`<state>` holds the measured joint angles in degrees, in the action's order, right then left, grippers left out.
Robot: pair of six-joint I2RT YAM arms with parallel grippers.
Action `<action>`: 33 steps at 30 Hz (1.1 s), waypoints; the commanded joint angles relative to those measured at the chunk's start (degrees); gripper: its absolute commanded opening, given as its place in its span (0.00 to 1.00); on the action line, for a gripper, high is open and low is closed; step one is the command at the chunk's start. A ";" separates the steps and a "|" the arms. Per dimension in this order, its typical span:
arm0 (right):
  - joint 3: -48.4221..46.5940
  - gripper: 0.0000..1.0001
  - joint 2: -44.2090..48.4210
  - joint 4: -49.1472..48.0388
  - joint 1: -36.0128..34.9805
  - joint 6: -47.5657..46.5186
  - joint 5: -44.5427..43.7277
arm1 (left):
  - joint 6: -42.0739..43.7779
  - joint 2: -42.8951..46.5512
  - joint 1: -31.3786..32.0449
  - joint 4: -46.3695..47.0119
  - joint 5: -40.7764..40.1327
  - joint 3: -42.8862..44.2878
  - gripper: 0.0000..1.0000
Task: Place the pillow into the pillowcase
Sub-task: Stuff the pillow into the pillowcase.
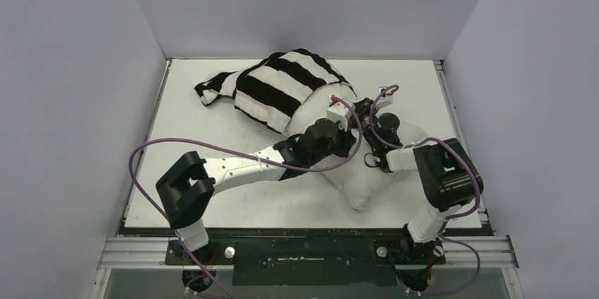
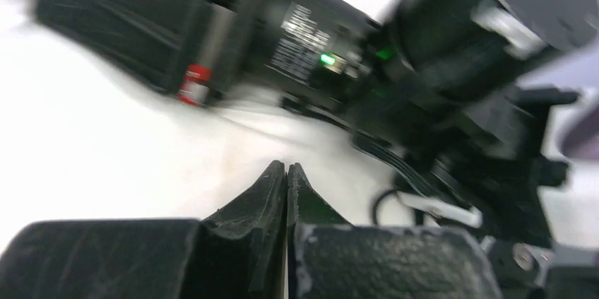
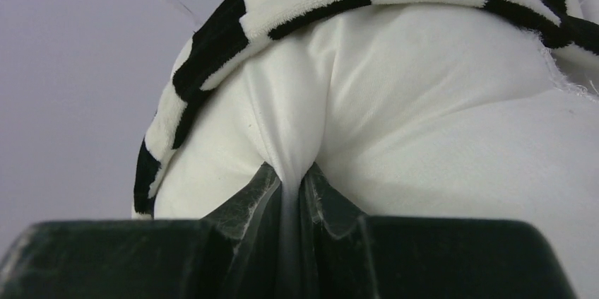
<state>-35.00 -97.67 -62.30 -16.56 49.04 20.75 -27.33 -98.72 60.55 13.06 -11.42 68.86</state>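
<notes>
One pillow (image 1: 367, 187) is lying on the table (image 1: 212, 129). One pillowcase (image 1: 282, 87), striped black and white, is draping over the part of the pillow farthest from the arm bases.

The right gripper (image 3: 289, 180) is pinching the pillow. Its two fingers (image 3: 247, 203) are closing narrowly on a single raised fold of white cloth, and the fold is running down between the jaws. Straight ahead of these jaws the plump white fabric is bulging. Beyond and above that bulge, the pillowcase's striped edge is arching over the pillow from the left of the jaws to the right.

The left gripper (image 2: 286, 170) is pressing its two fingers (image 2: 263, 196) flat together, tip to tip, with no gap showing. White pillow cloth is lying just ahead of and under these tips. This view is blurring, so I cannot tell whether any cloth is caught between them. Ahead of the left jaws and up to their right, the black wrist of the right arm (image 2: 438, 66) is filling the view, very near.

From above, the left arm (image 1: 247, 165) is reaching across the table. Both sets of jaws are meeting close together over the middle of the pillow, just short of the striped edge. Behind both sets of jaws, the pillow's bare near corner is pointing toward the arm bases.
</notes>
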 commanded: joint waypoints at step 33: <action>4.95 0.00 6.50 3.59 -3.95 3.49 -13.71 | 24.84 -10.86 -7.12 -20.69 -19.73 28.85 0.00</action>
<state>-31.68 -92.25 -60.38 -19.66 50.87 10.83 0.30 -116.71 47.42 -9.56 -33.91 98.41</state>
